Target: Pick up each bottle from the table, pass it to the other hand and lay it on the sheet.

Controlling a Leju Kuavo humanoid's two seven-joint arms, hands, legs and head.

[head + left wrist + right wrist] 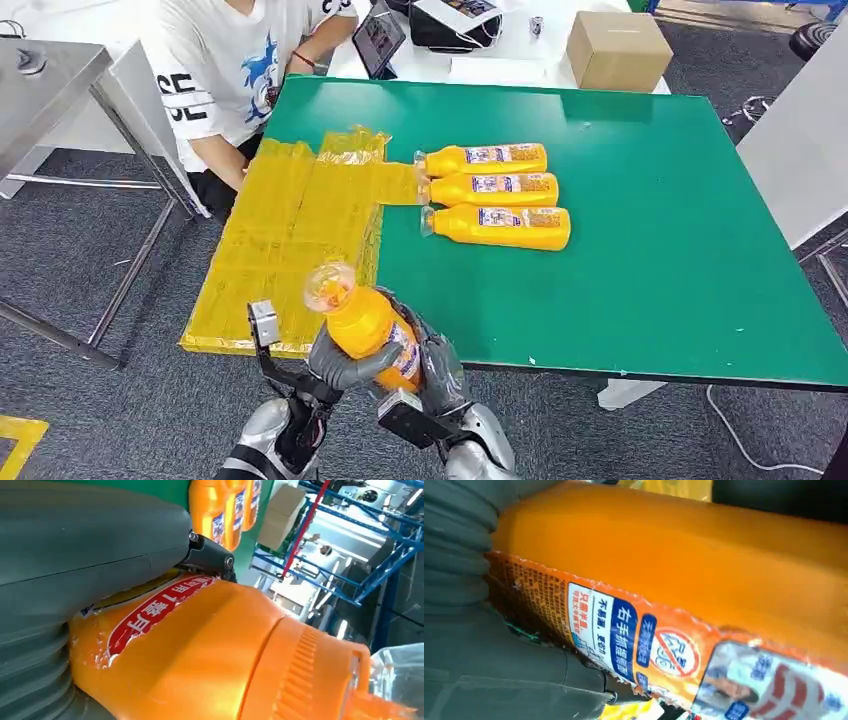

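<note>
While both arms meet at the near desk edge, I log the scene as follows

Item, bottle in transit (368, 328): orange, clear cap tilted up and toward the sheet, held off the desk just in front of the sheet's near corner. Close on, its red label shows in the left wrist view (200, 645) and its blue-and-white label in the right wrist view (664, 590).

Item, left robot hand (335, 365): fingers wrapped around the upper body of the bottle from the left side, gripping it.

Item, right robot hand (435, 370): closed on the same bottle from the right side; both hands grip it at once.

Item, sheet (290, 230): yellow, flat on the left part of the green desk (650, 220), one flap reaching toward the bottle caps.

Item, three bottles (495, 192): lying side by side on the desk just right of the sheet, caps toward it, not yet handled.

Item, person (240, 70): seated at the far left corner, white shirt.

Item, box (618, 48): cardboard, beyond the desk.

Step in hand, as I judge it: the hand-to-hand pass. Next I'd want the right robot hand to let go cleanly once the left has a firm hold, then the left arm to swing over the sheet and lay the bottle down on its side
</note>
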